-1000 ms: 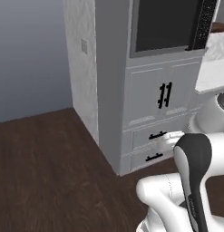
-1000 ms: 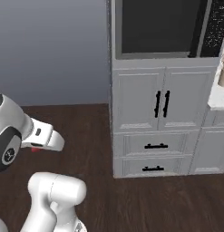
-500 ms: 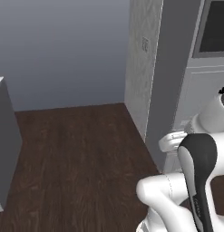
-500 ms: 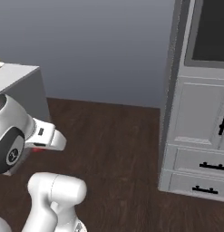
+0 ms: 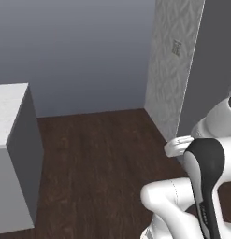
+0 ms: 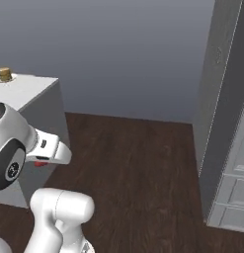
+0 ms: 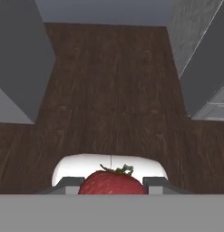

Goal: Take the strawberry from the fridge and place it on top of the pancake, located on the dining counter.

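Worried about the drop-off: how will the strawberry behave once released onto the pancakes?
The strawberry, held between the gripper fingers, looks rounded, so it may roll once released. It seems small and light, probably soft, so gentle release looks wise.

The strawberry (image 7: 112, 183) is hidden below by the grey gripper body in the hand view. The dining counter (image 5: 9, 116) is cropped at the left edge, and a small brown item (image 6: 4, 74) on it is too small to be identified.
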